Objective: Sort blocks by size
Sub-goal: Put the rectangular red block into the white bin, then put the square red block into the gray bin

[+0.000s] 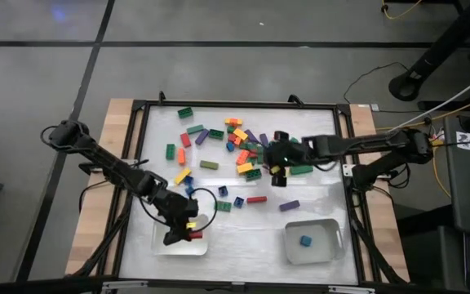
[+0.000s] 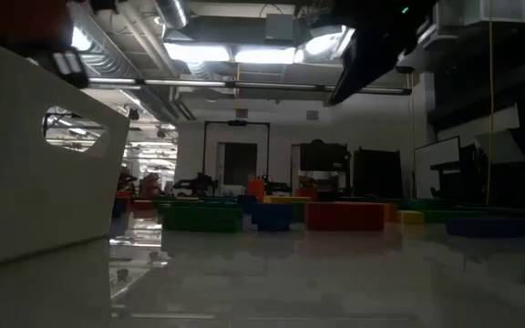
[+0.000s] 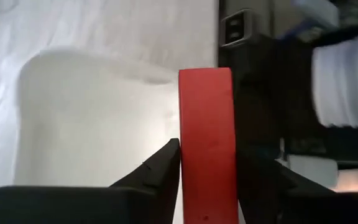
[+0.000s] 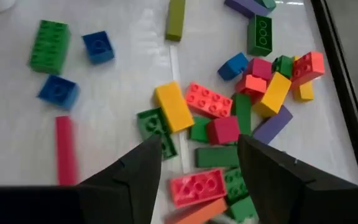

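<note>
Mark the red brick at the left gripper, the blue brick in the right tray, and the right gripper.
red brick (image 3: 206, 143), left wrist view, middle of its long face
blue brick (image 1: 305, 241), high view, its top
right tray (image 1: 334, 231), high view, its rim
right gripper (image 4: 197, 165), right wrist view, midway between fingertips

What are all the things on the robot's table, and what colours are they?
Loose blocks: dozens; red, yellow, green, blue, purple, orange; scattered over the middle and far part of the mat.
Red block: one, long; between the left claw's fingers, above the left tray.
Left tray: one, pale; near edge, left side.
Right tray: one, pale; near edge, right side.
Blue block: one, small; inside the right tray.
Left claw: over the left tray.
Right claw: open, empty, over the block pile.
</note>
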{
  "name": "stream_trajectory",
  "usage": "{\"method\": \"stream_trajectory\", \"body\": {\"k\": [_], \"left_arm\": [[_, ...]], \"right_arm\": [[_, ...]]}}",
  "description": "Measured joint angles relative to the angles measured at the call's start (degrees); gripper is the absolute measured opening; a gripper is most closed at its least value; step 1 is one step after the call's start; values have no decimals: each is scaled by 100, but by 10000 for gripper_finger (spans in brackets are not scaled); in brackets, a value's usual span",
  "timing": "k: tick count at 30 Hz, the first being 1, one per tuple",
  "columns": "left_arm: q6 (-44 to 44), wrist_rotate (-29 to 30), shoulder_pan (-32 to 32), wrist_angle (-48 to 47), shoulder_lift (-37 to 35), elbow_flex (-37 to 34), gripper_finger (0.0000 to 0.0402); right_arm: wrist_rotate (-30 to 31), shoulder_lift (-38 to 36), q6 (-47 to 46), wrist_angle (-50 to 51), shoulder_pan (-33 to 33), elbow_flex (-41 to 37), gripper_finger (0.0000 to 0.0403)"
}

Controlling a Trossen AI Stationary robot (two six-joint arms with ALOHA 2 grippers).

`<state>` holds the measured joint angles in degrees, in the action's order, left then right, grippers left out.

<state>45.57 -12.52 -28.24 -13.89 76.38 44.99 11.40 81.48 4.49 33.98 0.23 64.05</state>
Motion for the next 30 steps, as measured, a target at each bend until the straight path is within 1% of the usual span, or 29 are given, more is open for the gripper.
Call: {"method": "stream_trajectory", "body": {"k": [3, 6, 13, 16, 22, 30], "left_arm": [[342, 266, -65, -278, 0, 0, 145], [509, 383, -66, -529, 0, -2, 162], [478, 421, -64, -654, 0, -2, 194], [476, 425, -64, -651, 0, -2, 197], [461, 429, -62, -654, 0, -2, 198], [457, 429, -62, -652, 0, -2, 198]], "right_arm": [[-275, 250, 205, -147, -313, 0, 209], [-455, 590, 495, -355, -553, -4, 209], [-514, 1366, 1109, -1105, -941, -4, 209], [-656, 1581, 1239, -1134, -1111, -4, 209], [-739, 1860, 1250, -1126, -1412, -4, 209], [-1458, 1887, 1250, -1143, -1736, -2, 209]]}}
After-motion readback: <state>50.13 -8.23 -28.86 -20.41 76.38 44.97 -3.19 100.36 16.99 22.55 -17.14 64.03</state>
